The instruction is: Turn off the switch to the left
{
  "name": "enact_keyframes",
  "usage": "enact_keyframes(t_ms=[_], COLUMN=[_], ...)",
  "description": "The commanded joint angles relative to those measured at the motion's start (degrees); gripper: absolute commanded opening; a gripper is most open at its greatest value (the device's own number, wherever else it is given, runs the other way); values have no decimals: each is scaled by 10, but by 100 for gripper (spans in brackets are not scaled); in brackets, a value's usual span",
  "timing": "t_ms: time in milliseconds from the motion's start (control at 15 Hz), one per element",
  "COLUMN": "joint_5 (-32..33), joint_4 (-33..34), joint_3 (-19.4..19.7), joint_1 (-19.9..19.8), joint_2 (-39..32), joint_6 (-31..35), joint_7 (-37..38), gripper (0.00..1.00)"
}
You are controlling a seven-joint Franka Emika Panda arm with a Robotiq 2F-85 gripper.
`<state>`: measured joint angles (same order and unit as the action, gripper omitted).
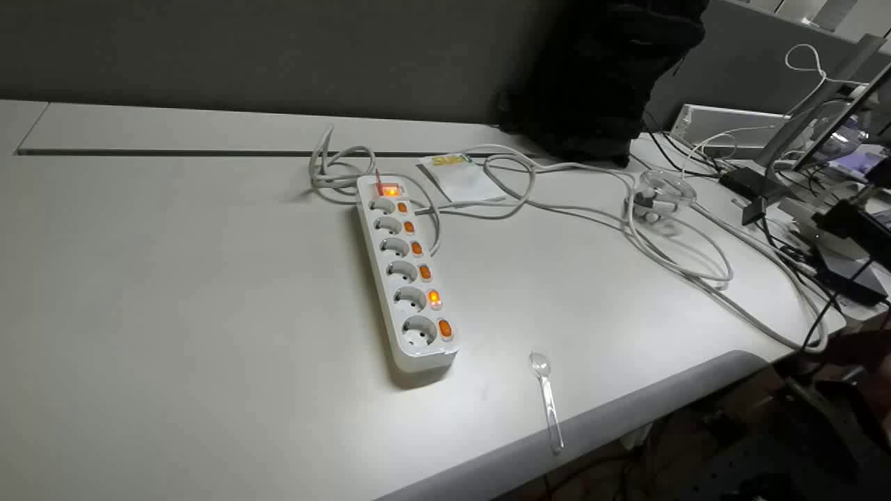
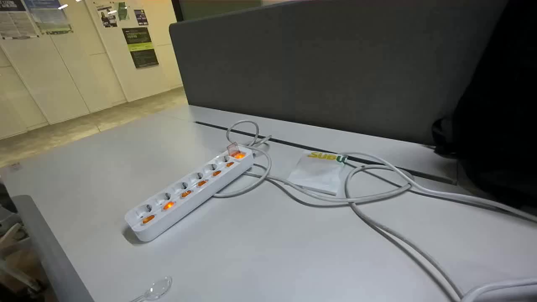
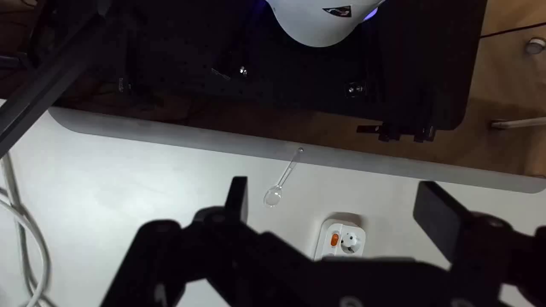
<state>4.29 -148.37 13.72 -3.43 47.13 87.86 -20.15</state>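
Note:
A white power strip [image 1: 398, 275] lies on the desk; it also shows in an exterior view [image 2: 184, 209]. It has a row of sockets with small orange switches beside them. One small switch [image 1: 434, 298] is lit, as seen also in an exterior view [image 2: 168, 205]. The main switch [image 1: 391, 191] at the cord end glows, its clear red cover [image 2: 233, 149] raised. In the wrist view only the strip's end [image 3: 323, 239] with an unlit switch [image 3: 335, 239] shows; my gripper hides the rest. My gripper [image 3: 335, 198] is open and empty, above the desk, apart from the strip.
A clear plastic spoon [image 1: 545, 390] lies by the desk's front edge [image 1: 626, 410]. Grey cords [image 1: 661, 261] loop across the desk. A white paper packet [image 1: 465, 182], a clear cup [image 1: 658, 195] and a black backpack [image 1: 605, 76] stand or lie towards the grey partition [image 1: 243, 56].

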Motion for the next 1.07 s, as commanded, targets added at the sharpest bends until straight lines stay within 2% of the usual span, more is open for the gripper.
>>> enact_keyframes(t_ms=[0,867,1000], joint_5=[0,0,3], joint_4=[1,1,-7], joint_3=[0,0,-5], joint_1=[0,0,-3], joint_2=[-1,0,-10], joint_6=[0,0,19], joint_7=[0,-1,11], gripper=[100,100,100])
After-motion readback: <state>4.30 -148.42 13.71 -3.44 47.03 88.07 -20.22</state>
